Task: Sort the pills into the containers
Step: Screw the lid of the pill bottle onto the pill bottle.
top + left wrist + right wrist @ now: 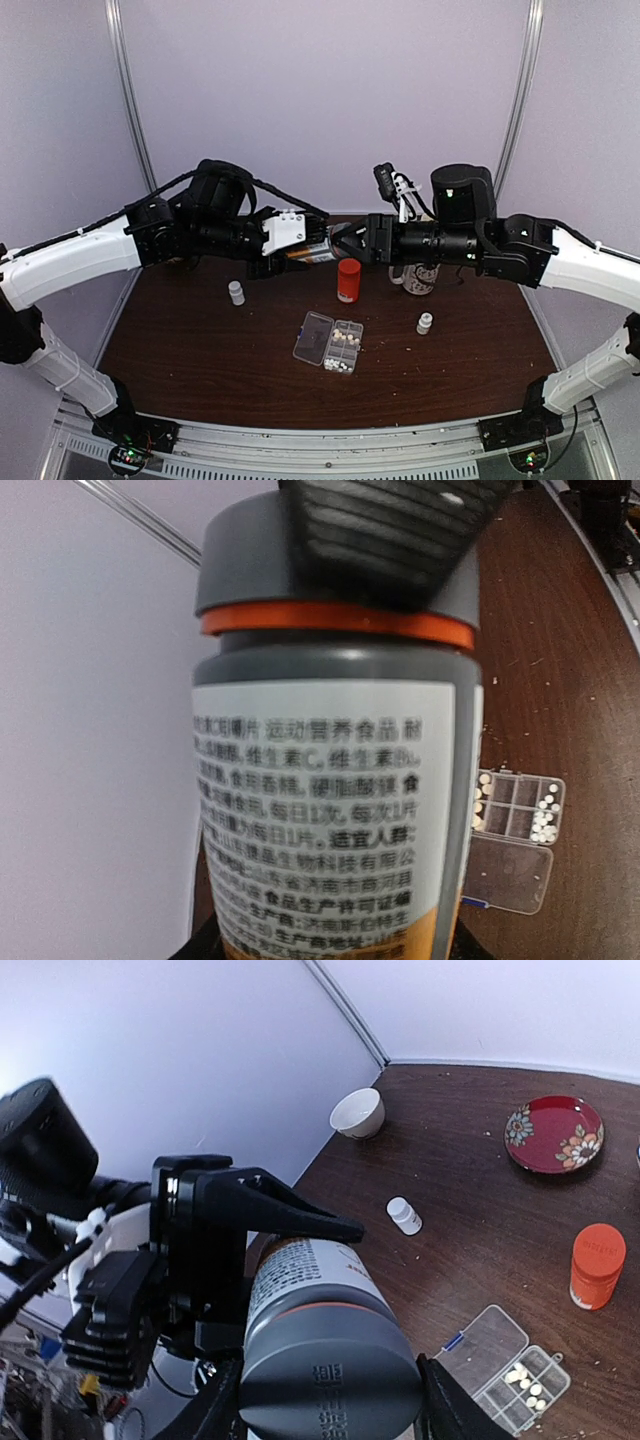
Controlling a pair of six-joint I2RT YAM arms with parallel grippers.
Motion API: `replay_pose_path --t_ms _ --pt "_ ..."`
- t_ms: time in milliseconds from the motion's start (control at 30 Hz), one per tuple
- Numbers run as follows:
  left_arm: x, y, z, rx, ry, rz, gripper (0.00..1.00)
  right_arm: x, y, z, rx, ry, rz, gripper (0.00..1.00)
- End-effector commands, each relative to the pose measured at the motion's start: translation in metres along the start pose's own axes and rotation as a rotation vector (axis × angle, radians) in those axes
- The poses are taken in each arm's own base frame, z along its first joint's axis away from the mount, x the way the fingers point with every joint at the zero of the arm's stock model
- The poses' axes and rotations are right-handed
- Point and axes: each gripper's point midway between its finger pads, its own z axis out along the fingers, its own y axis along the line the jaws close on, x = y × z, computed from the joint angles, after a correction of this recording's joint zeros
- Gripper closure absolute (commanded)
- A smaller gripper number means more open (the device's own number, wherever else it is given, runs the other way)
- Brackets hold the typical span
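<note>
Grey bottle (330,780), orange-ringed and held sideways in the air, is gripped around its body by the partly closed left gripper (298,246). The right gripper (332,1400) clasps its cap (330,1360) from the opposite end, so its long axis runs arm to arm. Beyond and below it on the table (200,330), the clear pill organizer (330,344) lies open with white pills (545,820) in some cells (505,805), about midway between both arms.

Clear glossy plastic organizer (328,343); dark wood-grain table (200,330); matt grey bottle (330,665), paper label (320,780)
</note>
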Motion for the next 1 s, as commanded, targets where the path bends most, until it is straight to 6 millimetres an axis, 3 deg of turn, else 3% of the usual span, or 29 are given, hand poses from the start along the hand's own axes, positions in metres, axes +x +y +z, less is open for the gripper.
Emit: replay_pose_path --t_ms 0,167,233,333,433,467,500,600,700,833,967 --pt "-0.09 0.077 -0.021 -0.399 -0.306 0.118 1.0 0.032 0.021 0.024 -0.124 0.139 0.28 0.95" --pt "-0.086 0.061 -0.008 -0.389 -0.304 0.186 1.0 0.015 0.026 0.022 -0.186 0.095 0.411 0.96" --pt "-0.081 0.057 -0.002 -0.381 -0.291 0.189 1.0 0.01 0.027 0.018 -0.187 0.086 0.414 0.91" --pt "-0.07 0.049 0.005 -0.356 -0.27 0.175 1.0 0.0 0.022 0.006 -0.166 0.051 0.392 0.58" --pt "-0.056 0.036 0.012 -0.314 -0.238 0.143 1.0 -0.013 0.014 -0.019 -0.13 -0.008 0.307 0.29" --pt "-0.051 0.032 0.013 -0.297 -0.227 0.126 1.0 -0.017 0.013 -0.03 -0.123 -0.024 0.255 0.12" --pt "-0.048 0.029 0.011 -0.285 -0.22 0.104 1.0 -0.021 0.015 -0.04 -0.119 -0.033 0.19 0.02" --pt "-0.041 0.022 0.003 -0.264 -0.215 0.034 1.0 -0.025 0.022 -0.073 -0.104 -0.035 -0.014 0.0" --pt "-0.041 0.012 -0.005 -0.224 -0.241 -0.015 1.0 -0.013 0.028 -0.094 -0.14 0.008 -0.182 0.01" --pt "-0.04 -0.005 -0.007 -0.107 -0.23 -0.08 1.0 0.01 0.014 -0.101 -0.07 0.126 -0.405 0.0" --pt "-0.056 -0.029 -0.013 0.066 -0.312 -0.187 1.0 0.025 -0.012 -0.098 0.101 0.216 -0.817 0.0"
